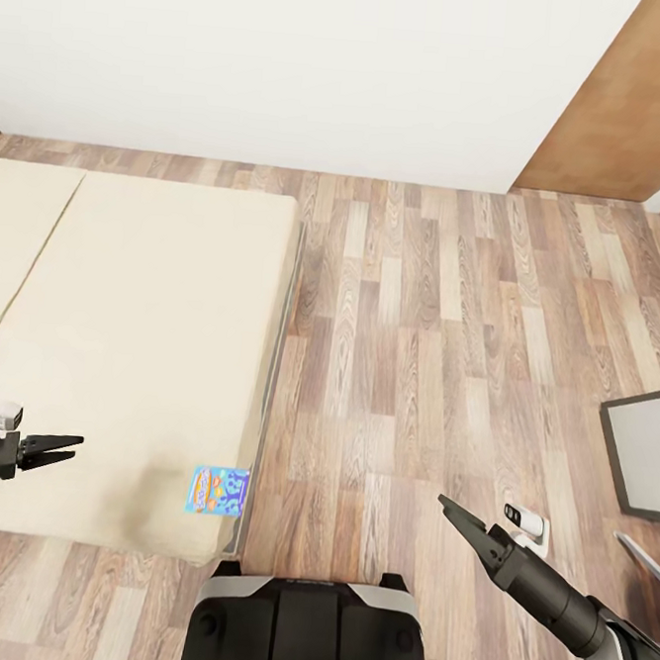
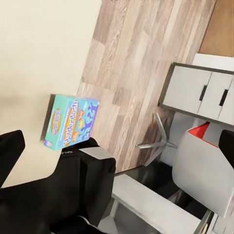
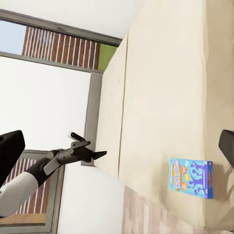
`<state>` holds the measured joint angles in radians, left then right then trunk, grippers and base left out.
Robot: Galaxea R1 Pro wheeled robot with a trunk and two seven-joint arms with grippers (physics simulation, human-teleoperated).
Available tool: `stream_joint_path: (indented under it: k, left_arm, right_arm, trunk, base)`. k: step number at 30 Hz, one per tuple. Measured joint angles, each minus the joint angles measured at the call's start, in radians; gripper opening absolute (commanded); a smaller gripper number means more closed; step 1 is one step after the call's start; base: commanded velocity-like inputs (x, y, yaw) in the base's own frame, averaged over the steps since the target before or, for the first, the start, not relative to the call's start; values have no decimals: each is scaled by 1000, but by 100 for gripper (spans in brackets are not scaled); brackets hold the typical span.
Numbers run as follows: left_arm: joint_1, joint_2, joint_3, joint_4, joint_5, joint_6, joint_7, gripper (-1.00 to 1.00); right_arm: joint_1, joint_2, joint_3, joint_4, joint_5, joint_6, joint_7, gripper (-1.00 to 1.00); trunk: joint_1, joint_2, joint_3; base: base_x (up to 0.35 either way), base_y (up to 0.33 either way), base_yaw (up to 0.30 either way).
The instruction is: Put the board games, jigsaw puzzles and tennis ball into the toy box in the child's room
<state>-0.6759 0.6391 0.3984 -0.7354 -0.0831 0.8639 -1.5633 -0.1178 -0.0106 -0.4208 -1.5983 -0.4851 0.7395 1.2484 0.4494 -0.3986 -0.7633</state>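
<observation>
Two grippers hang in the air with nothing in either. The left gripper [image 1: 71,448] hovers over the bed [image 1: 125,284], above the near part of the beige mattress, its two dark fingers spread wide. The right gripper [image 1: 457,519] is off the bed, over the wooden floor [image 1: 420,327] well to the right of it, and its fingers are wide open.

One blue board game [image 1: 217,491] lies flat on the bed at its near right corner, just inside the mattress edge, well apart from both grippers and between them. The left wrist view shows the same box [image 2: 70,122] with orange lettering on its lid, beside the bed's edge.

Farther from the bed, past the right gripper, a grey-edged panel [image 1: 643,454] stands at the right side of the room. A white wall [image 1: 292,59] runs behind the bed, and the robot's dark base [image 1: 301,631] sits on the floor just off the bed's near corner.
</observation>
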Motion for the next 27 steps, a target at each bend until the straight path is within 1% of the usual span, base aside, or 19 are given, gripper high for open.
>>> stream_joint_path:
  k: [27]
  left_arm:
    - [0, -3, 0, 0, 0, -2, 0, 100]
  right_arm:
    - [0, -1, -1, 0, -1, 0, 2, 100]
  trunk:
    - [0, 0, 45]
  base:
    - [0, 0, 0]
